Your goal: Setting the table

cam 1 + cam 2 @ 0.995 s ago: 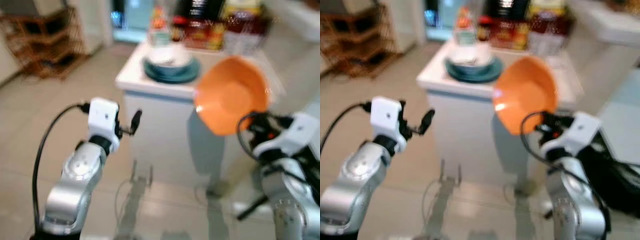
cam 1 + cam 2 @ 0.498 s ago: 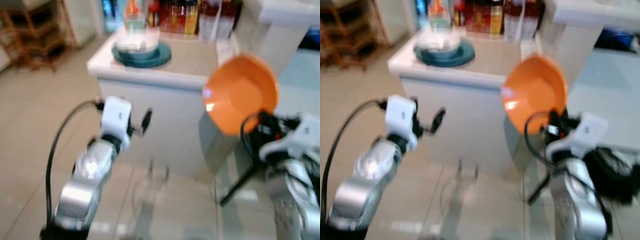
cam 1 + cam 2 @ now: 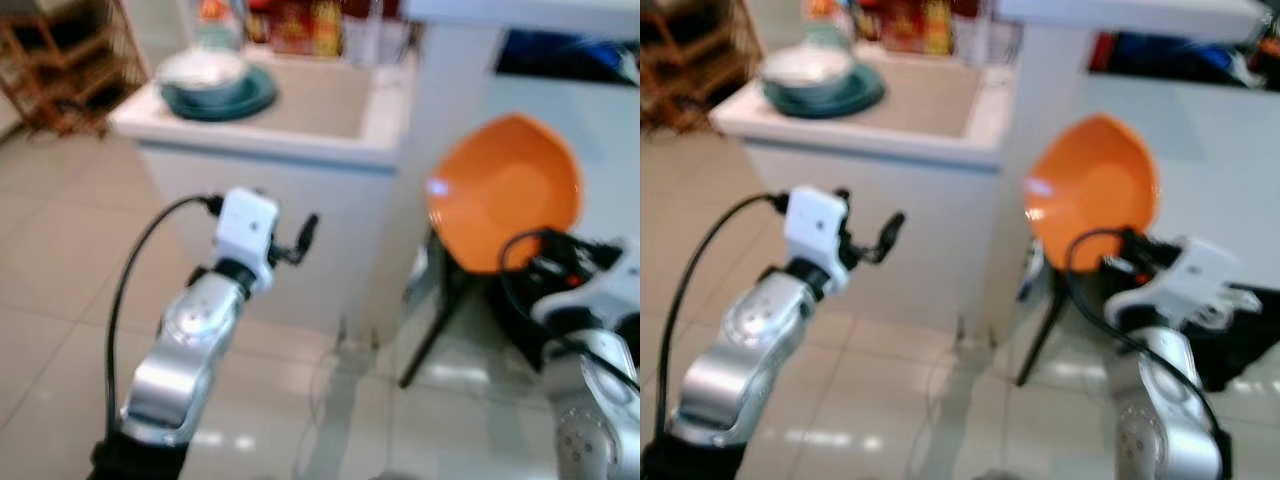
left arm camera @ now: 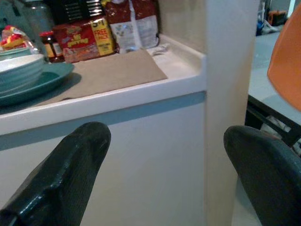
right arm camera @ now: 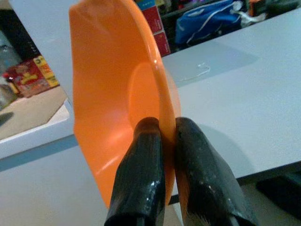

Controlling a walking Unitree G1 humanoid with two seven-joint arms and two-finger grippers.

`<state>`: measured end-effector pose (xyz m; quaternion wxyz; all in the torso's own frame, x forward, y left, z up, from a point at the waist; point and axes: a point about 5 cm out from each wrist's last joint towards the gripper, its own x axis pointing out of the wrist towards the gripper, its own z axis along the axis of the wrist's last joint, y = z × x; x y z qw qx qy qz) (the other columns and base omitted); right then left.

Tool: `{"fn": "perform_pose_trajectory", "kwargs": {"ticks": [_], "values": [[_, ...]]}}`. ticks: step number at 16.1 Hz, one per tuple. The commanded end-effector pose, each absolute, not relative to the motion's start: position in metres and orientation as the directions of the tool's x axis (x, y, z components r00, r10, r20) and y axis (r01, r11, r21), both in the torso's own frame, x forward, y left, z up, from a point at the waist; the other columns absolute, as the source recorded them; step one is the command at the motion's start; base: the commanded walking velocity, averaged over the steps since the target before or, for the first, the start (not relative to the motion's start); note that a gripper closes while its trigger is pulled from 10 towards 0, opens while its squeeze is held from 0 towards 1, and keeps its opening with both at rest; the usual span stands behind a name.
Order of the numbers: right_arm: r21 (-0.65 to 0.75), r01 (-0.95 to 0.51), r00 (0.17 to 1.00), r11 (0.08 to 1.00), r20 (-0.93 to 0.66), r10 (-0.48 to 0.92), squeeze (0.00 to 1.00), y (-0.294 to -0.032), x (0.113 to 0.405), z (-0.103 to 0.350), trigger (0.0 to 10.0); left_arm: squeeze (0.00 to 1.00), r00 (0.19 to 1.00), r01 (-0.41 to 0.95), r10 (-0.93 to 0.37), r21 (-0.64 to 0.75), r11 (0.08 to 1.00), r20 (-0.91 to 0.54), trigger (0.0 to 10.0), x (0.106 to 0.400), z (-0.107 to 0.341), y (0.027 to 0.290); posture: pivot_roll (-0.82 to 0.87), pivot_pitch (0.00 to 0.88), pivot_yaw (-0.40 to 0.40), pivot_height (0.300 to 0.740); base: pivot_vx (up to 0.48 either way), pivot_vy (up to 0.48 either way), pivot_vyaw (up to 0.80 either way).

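Right gripper: we see our right gripper (image 5: 162,136) clamped on the rim of an orange bowl (image 5: 117,94), one black finger inside the bowl and the other against its outer side.
Bowl: we hold the orange bowl tilted up on its edge, its hollow facing back toward our head camera; it is in the air, resting on no surface.
Bowl's place: in our head views the bowl (image 3: 505,192) hangs in front of a white pillar (image 3: 440,120), with a grey table (image 5: 244,89) just beyond it on our right.
Left gripper: our left gripper (image 4: 164,155) is raised before a white counter (image 3: 300,135), its two fingers (image 4: 66,174) spread wide apart with nothing between them.
Counter: on its far left part we see a white bowl (image 3: 203,68) sitting on a teal plate (image 3: 222,98); a brown mat (image 4: 110,70) lies flat on the top nearer the pillar.
Back of counter: packets and jars (image 4: 82,35) stand along the rear edge; we cannot read them clearly.
Beyond the table: a blue bag (image 5: 207,23) lies at the far side of the grey table.
Floor: pale glossy tiles (image 3: 60,290) run under the counter, and a wooden rack (image 3: 70,60) stands far off on our left.
Sharpness: our head views are blurred.
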<state>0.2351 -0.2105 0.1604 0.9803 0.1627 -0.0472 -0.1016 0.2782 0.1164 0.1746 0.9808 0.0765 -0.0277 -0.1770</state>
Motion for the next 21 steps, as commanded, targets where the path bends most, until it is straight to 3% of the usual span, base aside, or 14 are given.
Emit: {"fn": "perform_pose_trajectory", "kwargs": {"ticks": [1,9,12,17,21], "values": [[0.324,0.180,0.966,0.929,0.121,-0.230,0.00,-0.215,0.235,0.172,10.0,0.00,0.934,0.346,-0.357,0.164,0.924,0.037,10.0,0.279,0.177,0.114,0.00,0.031,0.030,0.740,0.000,-0.480,0.00],[0.340,0.216,0.948,0.915,0.150,-0.279,0.00,-0.233,0.238,0.181,10.0,0.00,0.915,0.389,-0.401,0.172,0.905,0.042,10.0,0.277,0.179,0.110,0.00,0.011,0.033,0.740,0.000,-0.480,0.00],[0.216,0.152,0.964,0.965,0.182,-0.193,0.00,-0.227,0.238,0.188,10.0,0.00,0.927,0.369,-0.374,0.116,0.922,0.026,10.0,0.278,0.172,0.111,-0.02,0.003,0.043,0.740,0.000,-0.480,0.00],[0.201,0.089,0.980,0.976,0.160,-0.123,0.00,-0.216,0.242,0.183,10.0,0.00,0.944,0.319,-0.327,0.132,0.938,0.046,10.0,0.282,0.175,0.118,-0.01,0.013,0.000,0.740,0.000,-0.480,0.00],[0.225,0.101,0.981,0.969,0.137,-0.134,0.00,-0.216,0.247,0.178,10.0,0.00,0.945,0.314,-0.324,0.155,0.937,0.043,10.0,0.280,0.176,0.121,0.01,0.017,-0.005,0.740,0.000,-0.480,0.80]]}}
